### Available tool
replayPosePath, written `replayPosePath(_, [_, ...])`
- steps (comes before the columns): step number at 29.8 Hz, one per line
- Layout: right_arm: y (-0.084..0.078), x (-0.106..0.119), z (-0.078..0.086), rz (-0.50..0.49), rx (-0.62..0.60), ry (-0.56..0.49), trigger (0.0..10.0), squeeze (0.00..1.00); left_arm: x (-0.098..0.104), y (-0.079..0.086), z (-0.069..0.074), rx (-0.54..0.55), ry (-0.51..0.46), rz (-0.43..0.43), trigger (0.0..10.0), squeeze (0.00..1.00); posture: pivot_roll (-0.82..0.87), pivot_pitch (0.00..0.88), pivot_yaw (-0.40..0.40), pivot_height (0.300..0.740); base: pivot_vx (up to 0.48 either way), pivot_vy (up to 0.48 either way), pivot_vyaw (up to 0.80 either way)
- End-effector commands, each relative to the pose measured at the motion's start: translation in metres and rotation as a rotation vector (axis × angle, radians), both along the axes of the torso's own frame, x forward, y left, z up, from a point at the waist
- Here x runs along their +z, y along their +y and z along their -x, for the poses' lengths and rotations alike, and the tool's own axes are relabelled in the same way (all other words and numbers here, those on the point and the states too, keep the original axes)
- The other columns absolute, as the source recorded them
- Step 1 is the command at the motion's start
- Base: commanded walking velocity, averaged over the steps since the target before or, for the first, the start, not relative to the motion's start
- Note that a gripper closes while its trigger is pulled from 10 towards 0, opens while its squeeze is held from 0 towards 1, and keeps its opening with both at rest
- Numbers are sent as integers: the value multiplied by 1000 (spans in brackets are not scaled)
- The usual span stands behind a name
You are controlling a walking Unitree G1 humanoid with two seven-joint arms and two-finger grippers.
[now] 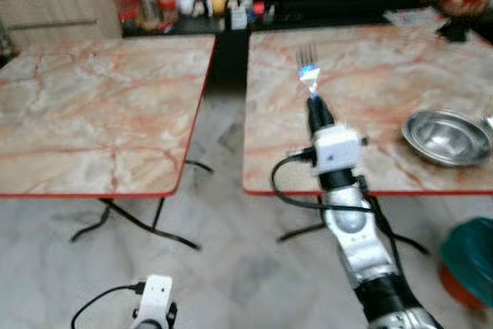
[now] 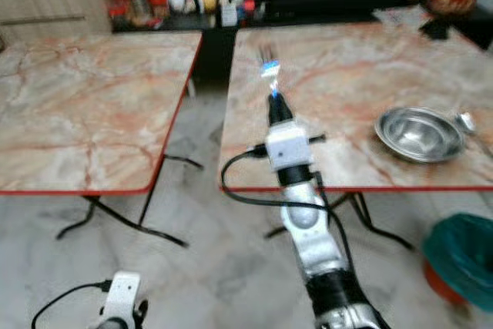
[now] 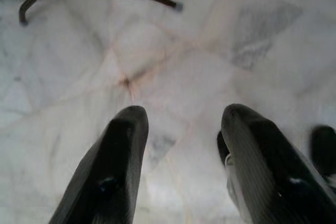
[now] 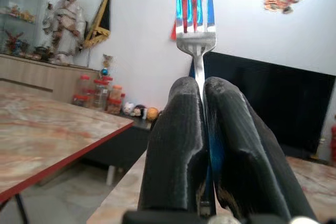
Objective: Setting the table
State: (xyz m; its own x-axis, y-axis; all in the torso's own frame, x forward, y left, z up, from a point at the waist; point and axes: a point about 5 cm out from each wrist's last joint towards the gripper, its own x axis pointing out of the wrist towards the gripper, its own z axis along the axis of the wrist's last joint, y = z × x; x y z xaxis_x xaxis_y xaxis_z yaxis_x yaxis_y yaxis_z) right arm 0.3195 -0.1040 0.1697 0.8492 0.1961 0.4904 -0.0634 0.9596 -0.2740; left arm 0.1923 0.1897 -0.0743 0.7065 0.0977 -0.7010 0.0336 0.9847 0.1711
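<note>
My right gripper (image 1: 316, 102) reaches forward over the near part of the right marble table (image 1: 370, 75), shut on a metal fork (image 1: 308, 63) whose tines point away from me. In the right wrist view the fork (image 4: 195, 14) stands up between the two black fingers (image 4: 176, 145). A steel bowl (image 1: 445, 136) sits on the same table to the right of the gripper, with a spoon (image 2: 464, 122) just beyond it. My left gripper (image 3: 181, 129) hangs low over the floor with its fingers (image 3: 118, 166) apart and nothing between them.
A second marble table (image 1: 100, 113) stands to the left, with a narrow floor gap between the two. Bottles and jars (image 1: 142, 1) line a dark shelf behind. A teal bin (image 1: 474, 260) sits at the lower right on the floor.
</note>
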Motion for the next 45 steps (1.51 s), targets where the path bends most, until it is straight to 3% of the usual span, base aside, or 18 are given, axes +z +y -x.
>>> replayPosePath(1, [-2, 6, -2, 0, -3, -15, 10000, 0, -1, 0, 1, 5, 5, -1, 10000, 0, -24, 48, 72, 740, 0, -289, 0])
replayPosePath(22, [-2, 9, -1, -2, 0, -15, 10000, 0, -2, 0, 3, 5, 8, 0, 10000, 0, -26, 56, 72, 740, 0, -288, 0])
replayPosePath(32, [-2, 7, -1, -7, -1, -4, 10000, 0, -5, -2, 8, 1, 47, 15, 10000, 0, -29, 55, 73, 740, 0, 0, 0])
replayPosePath(45, [0, 6, -1, -7, 5, 4, 10000, 0, -4, -1, 6, 8, 35, 13, 10000, 0, -28, 51, 71, 740, 388, 0, 0])
